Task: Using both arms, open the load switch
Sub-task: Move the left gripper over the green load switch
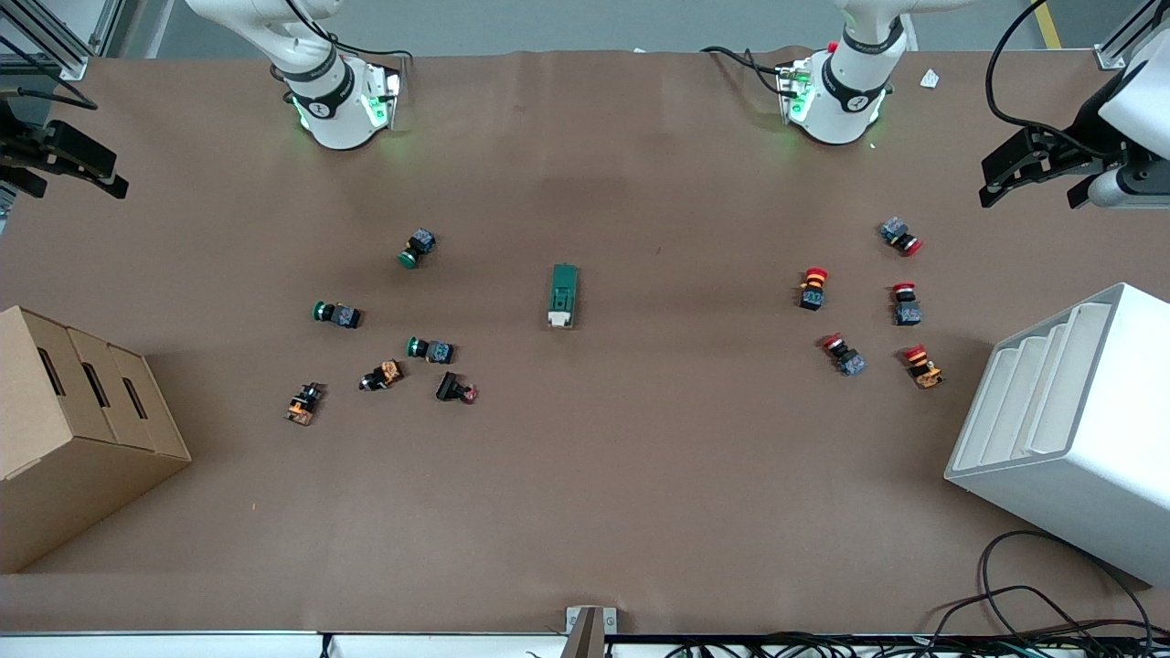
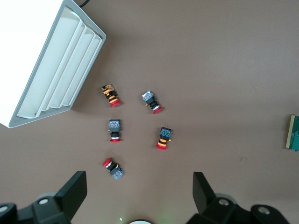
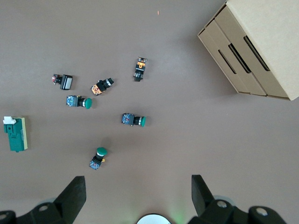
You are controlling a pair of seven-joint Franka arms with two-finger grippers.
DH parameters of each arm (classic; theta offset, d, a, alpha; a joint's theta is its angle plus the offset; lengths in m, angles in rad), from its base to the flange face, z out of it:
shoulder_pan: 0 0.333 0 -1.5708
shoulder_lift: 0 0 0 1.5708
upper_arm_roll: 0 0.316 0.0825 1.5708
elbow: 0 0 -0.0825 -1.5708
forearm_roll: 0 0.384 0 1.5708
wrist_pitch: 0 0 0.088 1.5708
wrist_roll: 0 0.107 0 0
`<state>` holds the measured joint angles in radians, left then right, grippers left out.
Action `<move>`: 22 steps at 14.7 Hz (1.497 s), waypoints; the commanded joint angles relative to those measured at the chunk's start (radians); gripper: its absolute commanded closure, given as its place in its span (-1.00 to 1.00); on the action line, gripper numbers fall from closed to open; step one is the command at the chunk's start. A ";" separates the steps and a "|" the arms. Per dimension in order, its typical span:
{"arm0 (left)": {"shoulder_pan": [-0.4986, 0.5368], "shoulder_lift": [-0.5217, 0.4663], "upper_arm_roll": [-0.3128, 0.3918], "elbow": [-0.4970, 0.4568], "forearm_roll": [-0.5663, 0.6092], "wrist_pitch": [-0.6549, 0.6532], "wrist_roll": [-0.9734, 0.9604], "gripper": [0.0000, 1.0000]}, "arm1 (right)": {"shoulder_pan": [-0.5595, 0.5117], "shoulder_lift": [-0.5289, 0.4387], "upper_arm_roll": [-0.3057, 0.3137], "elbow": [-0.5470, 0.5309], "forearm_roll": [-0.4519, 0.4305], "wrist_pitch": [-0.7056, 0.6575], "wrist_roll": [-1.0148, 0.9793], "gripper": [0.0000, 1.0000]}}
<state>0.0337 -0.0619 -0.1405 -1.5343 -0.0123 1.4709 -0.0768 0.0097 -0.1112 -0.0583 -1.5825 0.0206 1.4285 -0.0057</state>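
The load switch [image 1: 563, 295], a dark green block with a white lever piece at its end nearer the front camera, lies flat at mid-table. It also shows at the edge of the left wrist view as the load switch [image 2: 294, 133], and in the right wrist view as the load switch [image 3: 16, 134]. My left gripper [image 1: 1033, 187] hangs open and empty over the left arm's end of the table, well away from the switch. My right gripper [image 1: 78, 178] hangs open and empty over the right arm's end. Both wrist views show wide-spread fingers: left gripper [image 2: 140, 191], right gripper [image 3: 138, 193].
Several green and orange push buttons [image 1: 418, 247] lie scattered toward the right arm's end. Several red ones [image 1: 813, 287] lie toward the left arm's end. A cardboard box [image 1: 73, 429] and a white slotted rack [image 1: 1069, 429] stand at the table's two ends.
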 commanded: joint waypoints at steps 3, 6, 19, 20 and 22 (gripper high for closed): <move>0.006 0.011 -0.004 0.023 -0.006 -0.003 0.017 -1.00 | -0.016 -0.016 0.000 -0.004 0.012 -0.005 0.003 -1.00; -0.008 0.019 -0.007 0.034 -0.012 -0.001 0.020 -1.00 | -0.020 -0.015 -0.005 -0.002 0.013 -0.005 0.009 -1.00; -0.349 0.275 -0.231 -0.058 0.060 0.311 -0.579 -1.00 | -0.019 0.002 -0.003 -0.001 0.010 -0.040 0.004 -1.00; -0.392 0.298 -0.231 -0.078 0.078 0.371 -0.631 -1.00 | -0.014 0.005 -0.003 -0.002 0.001 -0.037 0.003 -1.00; -0.470 0.339 -0.231 -0.105 0.110 0.460 -0.731 -1.00 | -0.019 0.010 -0.003 0.003 -0.001 -0.031 0.003 -1.00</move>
<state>-0.3776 0.2468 -0.3748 -1.6169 0.0579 1.8631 -0.7242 0.0022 -0.1020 -0.0658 -1.5806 0.0205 1.3960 -0.0059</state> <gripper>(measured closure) 0.000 0.000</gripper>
